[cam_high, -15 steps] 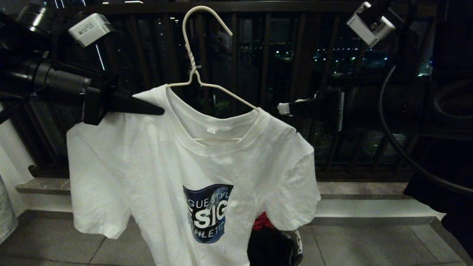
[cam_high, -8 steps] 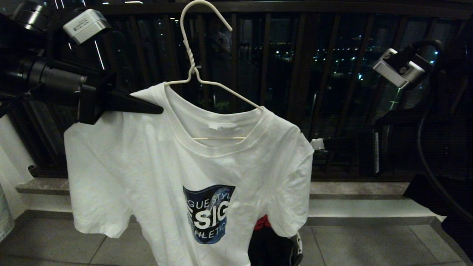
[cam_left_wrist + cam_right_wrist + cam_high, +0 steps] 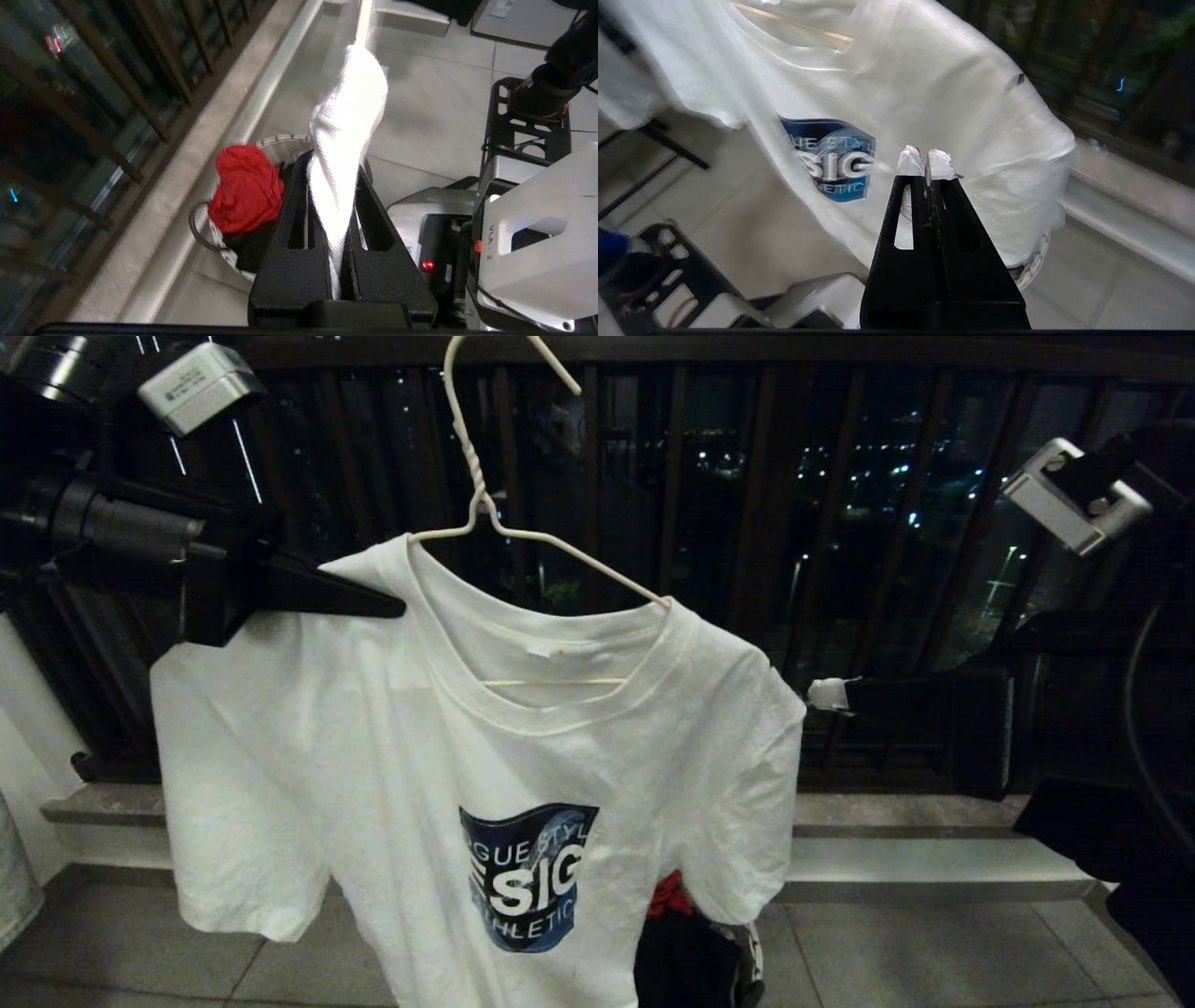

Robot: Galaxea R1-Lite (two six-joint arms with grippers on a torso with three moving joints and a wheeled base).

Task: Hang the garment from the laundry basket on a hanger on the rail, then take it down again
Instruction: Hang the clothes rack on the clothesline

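The garment (image 3: 448,737), a white T-shirt with a dark blue chest print, hangs spread out in the middle of the scene, threaded onto the hanger (image 3: 485,513), whose wire arms run inside the collar while the twisted neck and hook rise out of the top of the head view. No rail shows in these pictures, so the shirt seems carried in the air rather than hung, and I cannot tell whether the hook rests on anything above. The left gripper (image 3: 369,602) comes in level from the left and is clamped on the shirt's shoulder beside the collar; in the left wrist view a fold of white cloth is pinched between its black fingers (image 3: 289,219), which is probably what keeps that side from sliding off the wire. The right gripper (image 3: 826,695) sits just right of the far sleeve, its taped tips pressed together on nothing, apart from the cloth. On the tiled floor below the hem, the laundry basket (image 3: 280,140) holds a red cloth (image 3: 245,189) over a black garment (image 3: 247,249).
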